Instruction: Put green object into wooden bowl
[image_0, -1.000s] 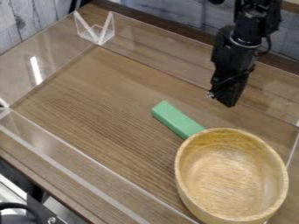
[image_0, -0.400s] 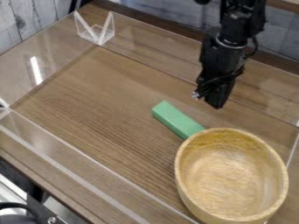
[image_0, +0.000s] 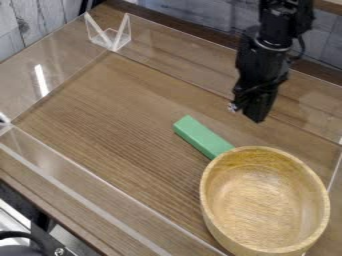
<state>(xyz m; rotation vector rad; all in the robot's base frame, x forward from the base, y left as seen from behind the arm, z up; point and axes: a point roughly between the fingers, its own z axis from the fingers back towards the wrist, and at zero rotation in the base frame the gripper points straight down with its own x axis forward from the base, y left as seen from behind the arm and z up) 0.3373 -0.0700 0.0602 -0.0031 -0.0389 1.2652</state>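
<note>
The green object (image_0: 203, 137) lies flat on the wooden counter (image_0: 107, 120), a mint-green bar set at a slant, its lower right end just beside the rim of the wooden bowl (image_0: 265, 200), or perhaps touching it; the view does not settle which. The bowl sits at the lower right, round and shallow, with nothing inside it. Neither the bar nor the bowl has shifted from where they were in the earlier frames.

The black arm comes down from the top right, and its gripper (image_0: 253, 107) points down at the counter, well above and to the right of the green object and apart from it. The jaws are pressed together with nothing between them. Compared with a second ago the gripper sits slightly further left and a touch higher in the view; compared with the frame just before this one it has come back a little to the right, away from the bar. These are small shifts, and the gripper remains in the same part of the scene, over bare wood beyond the far end of the bar.

Clear acrylic walls (image_0: 54, 160) fence the counter on the left and near sides, and a small clear bracket (image_0: 108, 33) stands at the far left corner, unchanged
</note>
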